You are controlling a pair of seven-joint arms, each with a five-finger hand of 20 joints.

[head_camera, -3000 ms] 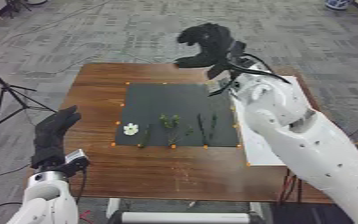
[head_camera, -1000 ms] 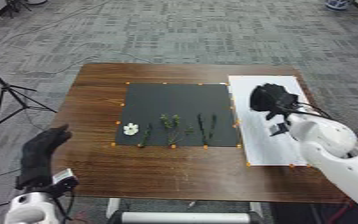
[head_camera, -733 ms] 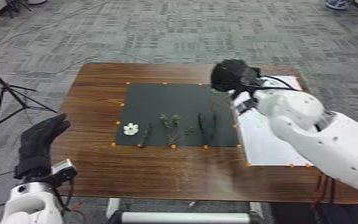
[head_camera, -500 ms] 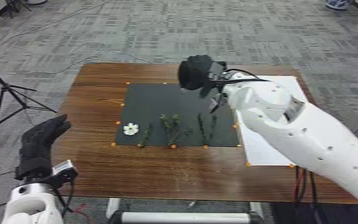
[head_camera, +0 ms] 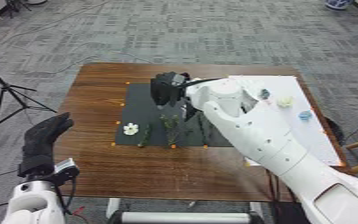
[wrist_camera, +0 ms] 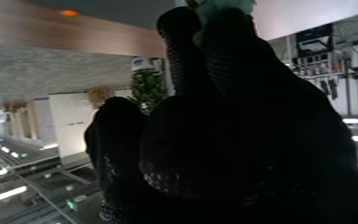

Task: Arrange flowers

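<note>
Head view, left to right. Black tripod [head_camera: 4,92] on the floor, left of the bench [head_camera: 104,175]. Left hand [head_camera: 44,139] at the bench's left edge: fingers extended, together, nothing in it.

Dark mat [head_camera: 142,106] mid-bench, orange dots [head_camera: 174,146] round its border. White flower [head_camera: 131,129] lies flat at the mat's near left corner. Just right of it, a thin green stem [head_camera: 143,136], then a leafy, branching sprig [head_camera: 172,125], partly under the right arm's side of the mat. More slim dark stems further right, near the arm.

Right hand [head_camera: 165,89] over the far part of the mat, fingers bent. Wrist view has a pale teal piece [wrist_camera: 226,6] pinched at the fingertips; can't tell exactly what it is. Right arm [head_camera: 264,140] slants across bench and sheet.

White sheet [head_camera: 319,142] right of the mat, partly behind the arm. On it: small dark grey-green bloom [head_camera: 264,94], pale yellow bloom [head_camera: 285,101], blue bloom [head_camera: 305,115] nearest the right edge.
</note>
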